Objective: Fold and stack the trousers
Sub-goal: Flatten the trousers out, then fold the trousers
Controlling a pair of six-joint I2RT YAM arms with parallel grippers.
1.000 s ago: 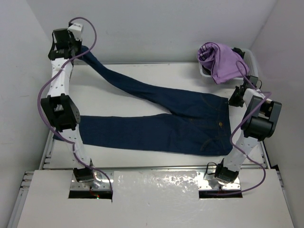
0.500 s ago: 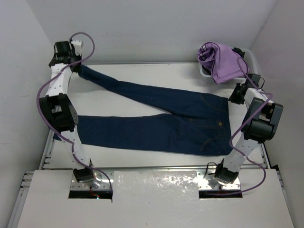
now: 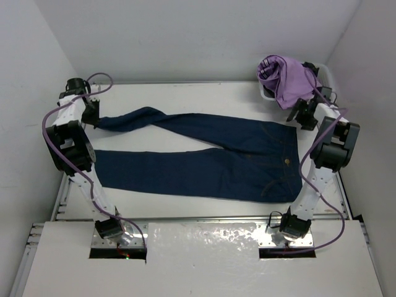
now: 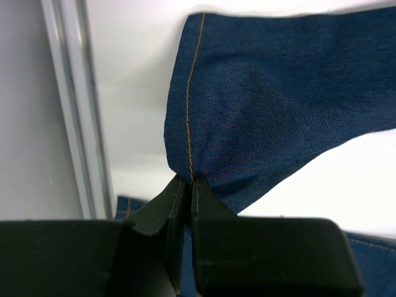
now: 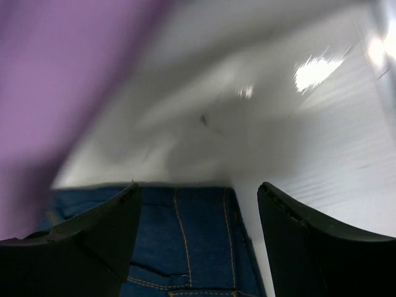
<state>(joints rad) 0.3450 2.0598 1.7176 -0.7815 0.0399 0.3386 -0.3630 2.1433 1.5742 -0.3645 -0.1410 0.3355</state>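
The trousers are dark blue jeans lying flat across the table, waistband to the right and legs running left. The far leg bends and bunches near its hem. My left gripper is at the table's left side, shut on that hem; in the left wrist view the fingertips pinch the orange-stitched hem of the denim. My right gripper hovers open over the far corner of the waistband. In the right wrist view its fingers stand wide apart above the denim, holding nothing.
A lilac-purple garment is heaped in a white basket at the far right corner, close to my right gripper, and fills the left of the right wrist view. A metal rail runs along the table's left edge. White walls enclose the table.
My left gripper has carried the leg hem from the far-left corner nearer and lower, so the leg now bunches. My right gripper has opened, let go of the waistband and shifted slightly farther back.
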